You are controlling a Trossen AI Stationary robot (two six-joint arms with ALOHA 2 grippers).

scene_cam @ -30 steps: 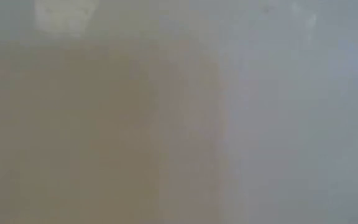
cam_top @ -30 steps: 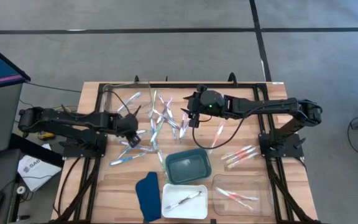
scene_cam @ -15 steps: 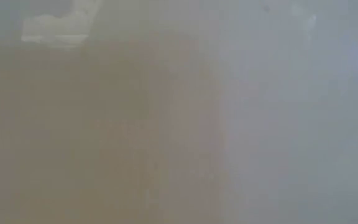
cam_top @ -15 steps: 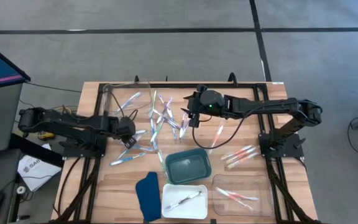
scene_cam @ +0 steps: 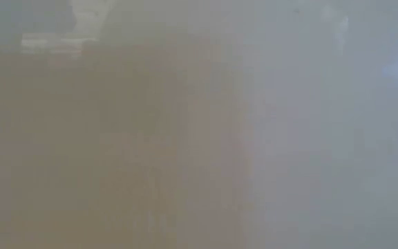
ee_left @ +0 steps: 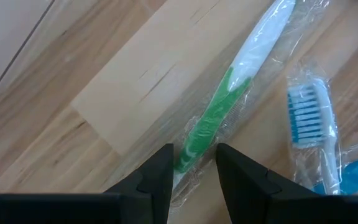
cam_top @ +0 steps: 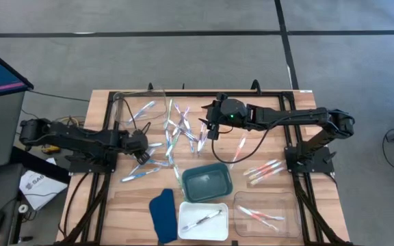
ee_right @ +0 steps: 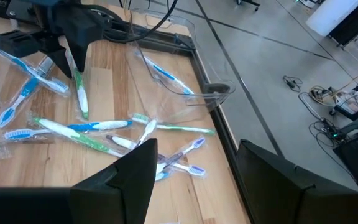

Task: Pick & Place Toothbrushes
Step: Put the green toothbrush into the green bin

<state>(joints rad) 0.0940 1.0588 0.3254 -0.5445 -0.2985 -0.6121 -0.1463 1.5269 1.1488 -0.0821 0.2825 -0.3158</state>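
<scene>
**Left jaws straddle a green toothbrush beside the loose pile**

We see the left gripper (cam_top: 141,156) low over the wooden surface (cam_top: 265,147), just on the left arm's side of the loose pile of toothbrushes (cam_top: 176,130). In the left wrist view its jaws are part open around the handle of 1 wrapped green toothbrush (ee_left: 219,118), the 2 dark fingers (ee_left: 157,174) straddling it without gripping it yet. A blue-bristled toothbrush (ee_left: 312,127) in its wrapper lies just beside the green one on the surface.

The right gripper (cam_top: 211,126) hangs at the pile's other edge, toward the right arm. Its jaws are spread wide with nothing between them, as the right wrist view shows.

Taking the teal tray (cam_top: 207,182) as our landmark: the pile lies just beyond it, toward the surface's far edge. A white tray (cam_top: 187,225) sits on its near side, just beside it, holding 1 toothbrush (cam_top: 202,220). A clear tray (cam_top: 289,205) stands toward the right arm's side and holds pink-orange toothbrushes (cam_top: 258,215). More pink-orange toothbrushes (cam_top: 264,171) lie on the surface between the teal tray and the right arm's base. A dark blue cloth (cam_top: 161,213) lies next to the white tray.

The low view shows us only a blur.
</scene>
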